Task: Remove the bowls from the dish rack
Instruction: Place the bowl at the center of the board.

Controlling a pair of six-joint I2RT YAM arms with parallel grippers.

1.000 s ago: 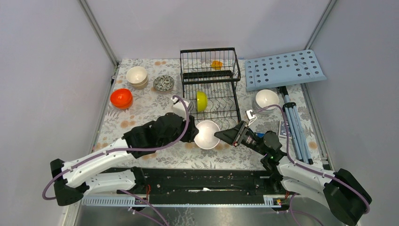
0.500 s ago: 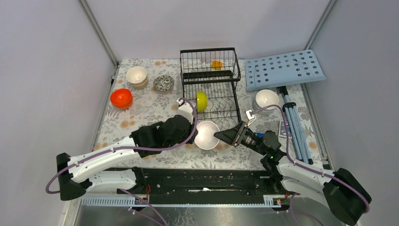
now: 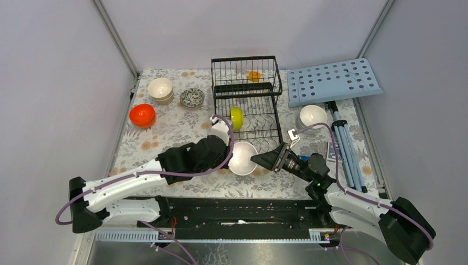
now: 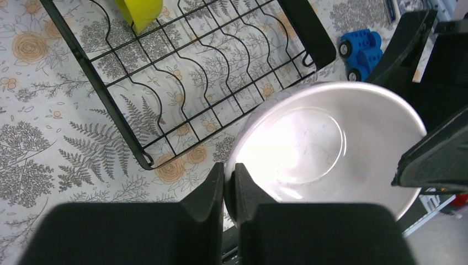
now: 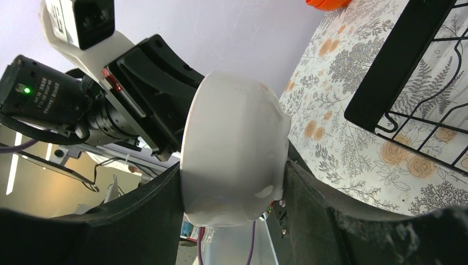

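Note:
My left gripper is shut on the near rim of a white bowl, held just in front of the black dish rack. My right gripper is closed on the same white bowl, which sits between its fingers. A yellow-green bowl stands on edge in the rack's tines. An orange bowl lies in the raised basket.
On the table's left are stacked orange bowls, stacked white bowls and a patterned bowl. At the right are a white bowl, a light-blue perforated board, a folded tripod and a blue toy.
My left gripper has closed on the rim of the white bowl, which stayed between the right gripper's fingers. The right arm has not moved.

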